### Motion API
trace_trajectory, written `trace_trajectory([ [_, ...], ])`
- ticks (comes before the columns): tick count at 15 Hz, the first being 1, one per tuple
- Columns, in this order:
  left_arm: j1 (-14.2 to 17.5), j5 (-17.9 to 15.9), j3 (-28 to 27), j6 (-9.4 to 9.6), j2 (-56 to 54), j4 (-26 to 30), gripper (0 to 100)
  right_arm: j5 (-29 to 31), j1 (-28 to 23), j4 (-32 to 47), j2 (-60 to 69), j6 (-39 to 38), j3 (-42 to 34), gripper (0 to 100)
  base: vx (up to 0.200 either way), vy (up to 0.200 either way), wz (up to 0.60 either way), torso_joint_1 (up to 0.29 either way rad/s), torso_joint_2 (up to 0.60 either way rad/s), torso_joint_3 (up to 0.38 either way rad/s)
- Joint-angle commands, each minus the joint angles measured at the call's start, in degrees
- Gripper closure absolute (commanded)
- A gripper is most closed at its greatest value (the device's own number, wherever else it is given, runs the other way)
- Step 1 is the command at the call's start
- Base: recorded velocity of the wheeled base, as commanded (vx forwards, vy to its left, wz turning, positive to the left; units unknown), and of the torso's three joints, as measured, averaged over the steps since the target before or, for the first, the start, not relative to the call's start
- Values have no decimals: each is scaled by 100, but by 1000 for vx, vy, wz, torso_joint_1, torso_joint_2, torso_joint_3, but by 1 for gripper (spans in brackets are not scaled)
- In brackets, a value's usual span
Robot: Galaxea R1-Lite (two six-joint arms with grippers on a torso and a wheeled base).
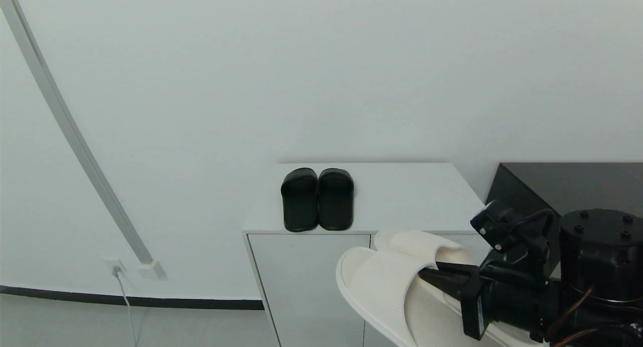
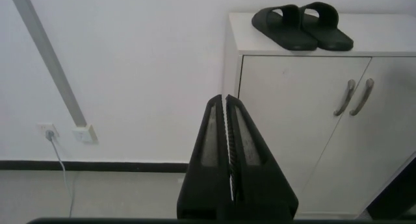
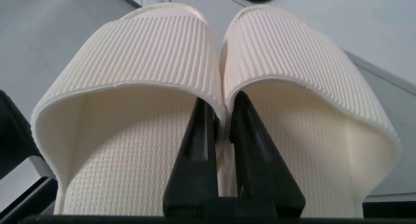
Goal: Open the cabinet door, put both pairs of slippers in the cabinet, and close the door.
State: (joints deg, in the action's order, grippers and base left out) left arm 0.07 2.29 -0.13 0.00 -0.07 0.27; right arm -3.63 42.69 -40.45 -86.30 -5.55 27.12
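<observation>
1. The right gripper (image 3: pixel 221 113) holds the pair of white slippers (image 1: pixel 387 286). One finger goes inside each slipper, under its strap. The two inner side walls, which touch each other, are squeezed between the fingers.
2. The toes of the white slippers point away from the gripper, toward about 10 o'clock in the head view. The heels lie at the side of the wrist. The pair is tilted and is in the air, resting on no surface.
3. In the head view the white slippers are at about 5 o'clock. They are in front of the cabinet (image 1: pixel 402 196), across its doors and just under the front edge of its top. I cannot tell if they touch the doors.
4. The black slippers (image 1: pixel 317 199) stand side by side, touching, on the cabinet top near its front edge. They are toward its left side, at about 11 o'clock from the white pair and well apart from both grippers.
5. The cabinet doors (image 2: pixel 305 113) are closed. Their two handles (image 2: pixel 354 97) are upright, close together at the middle seam.
6. The left gripper (image 2: pixel 227 104) has its fingers pressed together with nothing between them. It is apart from the cabinet, before the white wall to the left of it.
7. A wall socket (image 1: pixel 114 265) with a cable is at about 8 o'clock, under a slanting grey conduit (image 1: pixel 70 131). A dark surface (image 1: pixel 577 181) is at 3 o'clock, just beside the cabinet.
</observation>
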Motion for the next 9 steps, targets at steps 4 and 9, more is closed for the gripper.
trace_trajectory([
  [4,1,8,5,0,7,-9,0,12,90,-16,8,1,-111,100,0,0,0,-159,380,214],
  [9,1,17,13,-9,7,-18,0,21,152,-16,69,10,-181,100,0,0,0,-210,487,281],
])
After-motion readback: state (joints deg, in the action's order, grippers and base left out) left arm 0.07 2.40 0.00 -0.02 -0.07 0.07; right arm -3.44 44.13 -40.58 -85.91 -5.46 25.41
